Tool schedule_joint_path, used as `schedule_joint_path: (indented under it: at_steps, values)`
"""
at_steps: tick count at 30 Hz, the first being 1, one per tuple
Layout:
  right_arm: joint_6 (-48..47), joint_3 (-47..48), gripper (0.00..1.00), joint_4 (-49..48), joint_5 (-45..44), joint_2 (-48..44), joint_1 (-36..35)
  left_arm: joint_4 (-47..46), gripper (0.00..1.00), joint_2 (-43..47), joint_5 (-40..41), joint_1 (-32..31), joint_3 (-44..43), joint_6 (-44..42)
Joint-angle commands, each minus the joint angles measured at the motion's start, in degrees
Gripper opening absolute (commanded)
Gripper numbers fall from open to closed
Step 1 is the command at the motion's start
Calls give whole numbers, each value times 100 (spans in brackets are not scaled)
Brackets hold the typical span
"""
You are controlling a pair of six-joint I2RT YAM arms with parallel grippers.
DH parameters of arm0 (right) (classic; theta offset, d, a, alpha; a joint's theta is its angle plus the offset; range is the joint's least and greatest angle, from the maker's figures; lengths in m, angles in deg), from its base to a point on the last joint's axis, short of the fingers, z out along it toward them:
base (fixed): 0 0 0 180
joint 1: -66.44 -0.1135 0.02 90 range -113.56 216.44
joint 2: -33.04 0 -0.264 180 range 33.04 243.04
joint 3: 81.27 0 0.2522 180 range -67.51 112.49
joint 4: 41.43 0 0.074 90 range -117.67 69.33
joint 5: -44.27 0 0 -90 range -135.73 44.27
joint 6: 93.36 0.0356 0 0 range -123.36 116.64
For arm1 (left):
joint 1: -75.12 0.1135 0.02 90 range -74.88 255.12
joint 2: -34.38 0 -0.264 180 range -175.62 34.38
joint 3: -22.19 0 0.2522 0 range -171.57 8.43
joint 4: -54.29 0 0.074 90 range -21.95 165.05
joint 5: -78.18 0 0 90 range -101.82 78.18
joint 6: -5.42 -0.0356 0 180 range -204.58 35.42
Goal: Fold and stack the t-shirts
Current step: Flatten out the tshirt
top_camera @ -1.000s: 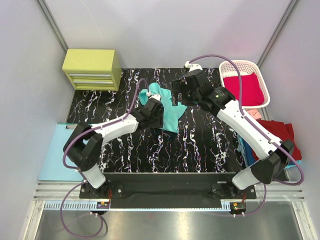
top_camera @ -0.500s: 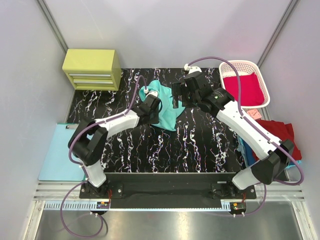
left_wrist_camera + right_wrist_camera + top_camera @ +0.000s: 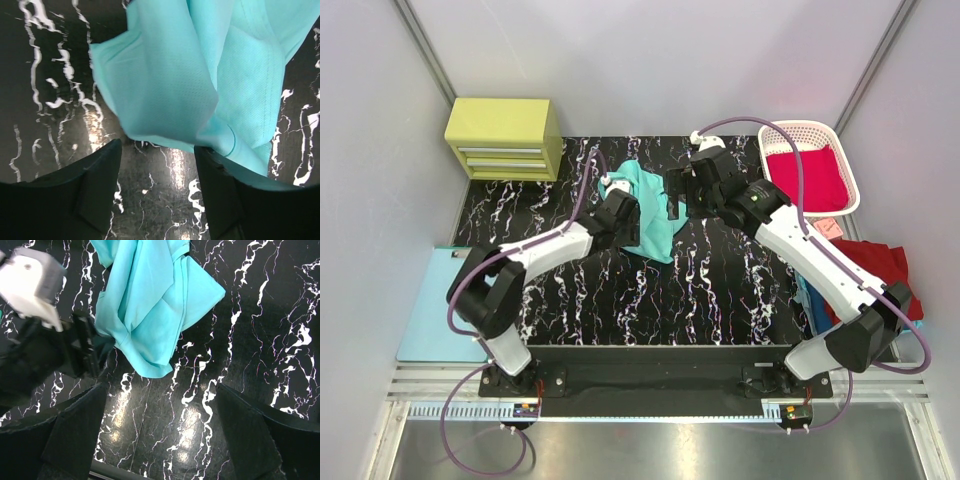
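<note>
Lying crumpled at the far middle of the black white-veined marbled table [image 3: 720, 285], the mint-teal soft cloth t-shirt [image 3: 658, 222] sits between both grippers. The left gripper [image 3: 157, 148] stands parted at its near-left edge, cloth brushing one finger, nothing clamped. The right gripper [image 3: 161, 388], at its right side, is spread wide and empty.

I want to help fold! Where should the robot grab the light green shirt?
Probably the loose edge of the mint-teal t-shirt nearest the open left fingers, coming in low from that side. That flap stands up off the table in a rounded fold, while the middle is bunched in folds and might lift as a lump.
</note>
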Motion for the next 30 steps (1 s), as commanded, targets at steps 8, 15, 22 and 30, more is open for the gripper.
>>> schedule_joint_path:
  at_steps: [8,15,22,30]
  values:
    - [-83,-7,96,-211,18,-169,-19,-255,62,-124,93,238,-266,-109]
    - [-118,-148,96,-194,-69,-249,-19,-317,35,-389,-109,247,-450,-127]
    - [-92,-201,96,-220,-70,-187,-19,-326,17,-276,-118,247,-363,-144]
    - [-39,-280,96,-299,-79,-82,-19,359,0,1182,513,239,93,58]
